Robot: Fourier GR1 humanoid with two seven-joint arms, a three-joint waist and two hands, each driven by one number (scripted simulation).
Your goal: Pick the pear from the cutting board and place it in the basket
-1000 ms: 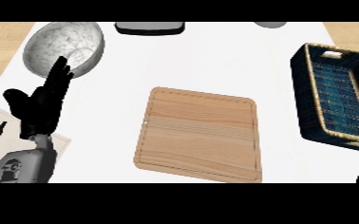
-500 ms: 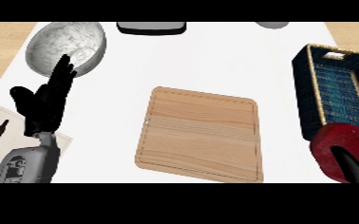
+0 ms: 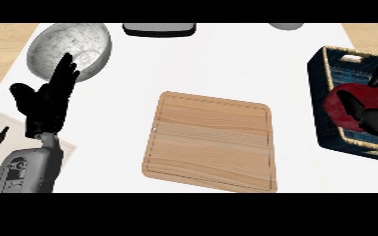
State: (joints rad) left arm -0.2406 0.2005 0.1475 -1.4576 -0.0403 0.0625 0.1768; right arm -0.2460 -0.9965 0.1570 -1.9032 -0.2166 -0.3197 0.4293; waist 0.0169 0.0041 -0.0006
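The wooden cutting board (image 3: 210, 140) lies in the middle of the counter with nothing on it. At the right edge stands the dark woven basket (image 3: 323, 125). A red pear (image 3: 341, 101) hangs over the basket's inside, and the black fingers of my right hand (image 3: 359, 113) curl round it; most of that hand is cut off by the view's edge. Whether the pear touches the basket's floor I cannot tell. My left hand (image 3: 48, 102) rests open at the far left, fingers up.
A speckled grey bowl (image 3: 70, 47) sits at the back left, just beyond my left hand. A dark flat tray (image 3: 159, 29) and a small grey object (image 3: 286, 25) lie along the far edge.
My right hand came in from the lower right with the red pear and moved up over the basket. The left hand has shifted only slightly.
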